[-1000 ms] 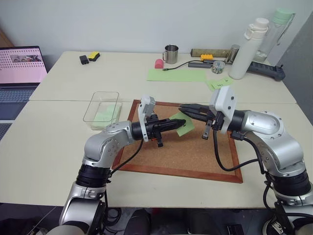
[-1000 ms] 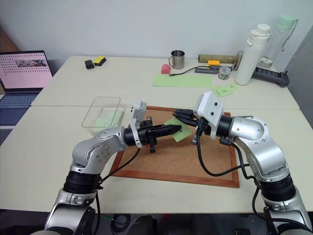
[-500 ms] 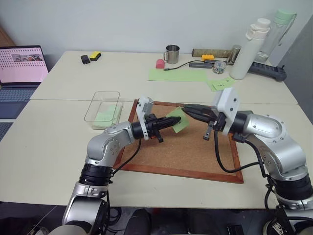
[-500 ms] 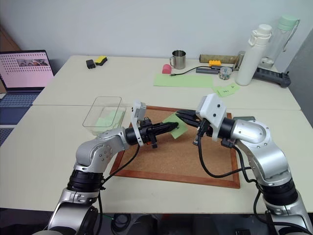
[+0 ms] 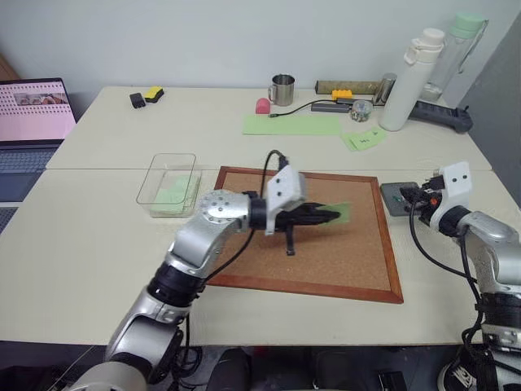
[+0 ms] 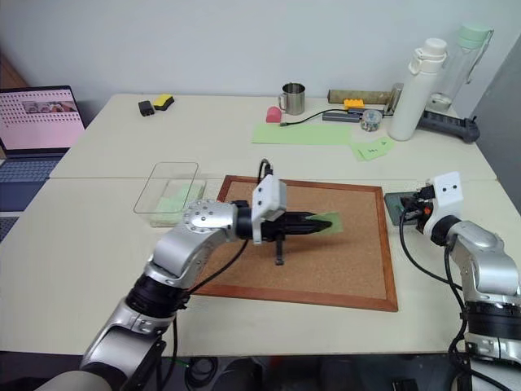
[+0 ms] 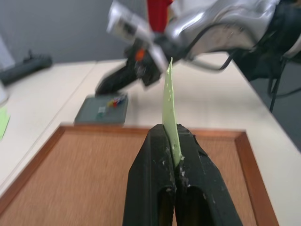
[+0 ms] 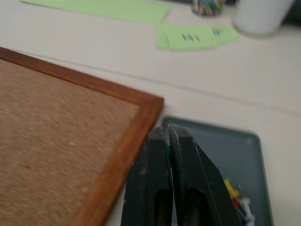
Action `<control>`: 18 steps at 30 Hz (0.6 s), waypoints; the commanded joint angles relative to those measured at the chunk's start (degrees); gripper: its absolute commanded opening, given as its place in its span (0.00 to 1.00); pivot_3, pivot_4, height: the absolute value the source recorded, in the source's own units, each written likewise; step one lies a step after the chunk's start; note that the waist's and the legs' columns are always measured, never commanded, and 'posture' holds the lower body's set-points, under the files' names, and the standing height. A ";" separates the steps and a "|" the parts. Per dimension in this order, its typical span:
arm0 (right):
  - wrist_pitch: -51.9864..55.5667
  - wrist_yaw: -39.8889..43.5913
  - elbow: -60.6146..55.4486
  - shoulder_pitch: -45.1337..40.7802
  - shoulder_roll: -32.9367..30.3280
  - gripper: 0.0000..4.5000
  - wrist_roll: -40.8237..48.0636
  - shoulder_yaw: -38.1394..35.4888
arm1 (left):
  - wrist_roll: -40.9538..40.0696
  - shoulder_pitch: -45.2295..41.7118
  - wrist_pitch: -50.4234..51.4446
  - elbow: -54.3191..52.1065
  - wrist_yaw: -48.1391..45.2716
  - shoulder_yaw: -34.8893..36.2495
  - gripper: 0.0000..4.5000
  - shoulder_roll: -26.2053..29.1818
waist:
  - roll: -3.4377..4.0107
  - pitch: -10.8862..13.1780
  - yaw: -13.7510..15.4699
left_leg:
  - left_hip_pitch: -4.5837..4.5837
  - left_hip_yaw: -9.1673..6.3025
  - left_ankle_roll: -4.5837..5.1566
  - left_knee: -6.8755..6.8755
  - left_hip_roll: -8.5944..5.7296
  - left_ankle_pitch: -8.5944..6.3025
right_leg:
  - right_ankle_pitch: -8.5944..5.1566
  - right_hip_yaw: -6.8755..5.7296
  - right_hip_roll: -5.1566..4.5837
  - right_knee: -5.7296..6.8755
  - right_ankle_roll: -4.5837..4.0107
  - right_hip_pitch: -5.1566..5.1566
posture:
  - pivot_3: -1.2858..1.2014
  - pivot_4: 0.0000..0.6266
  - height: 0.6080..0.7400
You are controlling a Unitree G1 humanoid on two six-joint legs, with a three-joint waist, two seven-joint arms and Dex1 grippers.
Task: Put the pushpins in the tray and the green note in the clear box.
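The cream surface (image 5: 98,236) carries a wood-framed corkboard (image 5: 326,261), with the clear box (image 5: 168,184) just off its left edge and the small dark-grey tray (image 5: 396,198) just off its right edge, a few coloured pushpins (image 8: 237,200) lying in it. Above the corkboard's middle the left pincer (image 5: 332,216) pinches the green note (image 5: 339,212), a thin pale-green square held off the cork. The right pincer (image 8: 165,134) is pressed together over the tray's near corner beside the corkboard's frame, and beyond the corkboard's far edge lie small green notes (image 5: 363,139) whose writing I cannot read.

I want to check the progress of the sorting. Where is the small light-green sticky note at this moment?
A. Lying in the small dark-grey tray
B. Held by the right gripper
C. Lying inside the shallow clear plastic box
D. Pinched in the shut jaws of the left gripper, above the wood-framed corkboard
D: the small light-green sticky note stands pinched in the left gripper, whose jaws are shut on it, over the wood-framed corkboard.
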 commanded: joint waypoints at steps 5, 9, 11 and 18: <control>-5.36 0.47 13.06 -6.90 -0.32 0.18 -0.22 -1.50 | 1.99 0.76 -1.79 -1.22 1.20 0.64 0.00 -0.29 | 0.02 0.00 -0.05 | -0.01 -0.02 0.00 -0.01 0.02 0.00 | 0.00 -0.03 0.02 -0.01 0.00 0.00 | 0.52 0.24 1.00; -6.63 0.73 14.20 -7.31 -0.71 0.39 -0.05 -1.54 | 2.25 1.54 -1.45 -1.91 1.37 0.74 0.00 0.01 | 0.02 0.00 0.11 | -0.04 -0.02 0.00 -0.01 0.02 0.00 | 0.00 -0.04 0.00 -0.03 0.00 0.00 | 0.52 0.24 1.00; -6.62 0.90 14.16 -7.22 -0.97 0.48 0.17 -1.68 | 2.19 1.58 -1.18 -2.06 1.49 0.79 0.00 -0.15 | 0.02 0.00 0.14 | -0.04 -0.02 0.00 0.00 0.02 0.00 | 0.00 -0.04 0.00 -0.02 0.00 0.00 | 0.52 0.24 1.00; -8.36 1.87 11.86 -6.12 -2.77 0.48 -0.33 -1.51 | 1.29 0.62 -0.23 -1.16 1.95 1.83 0.00 -0.64 | 0.02 0.00 0.15 | -0.03 -0.02 0.00 0.00 0.02 0.00 | 0.00 -0.04 -0.01 -0.02 0.00 0.00 | 0.52 0.24 1.00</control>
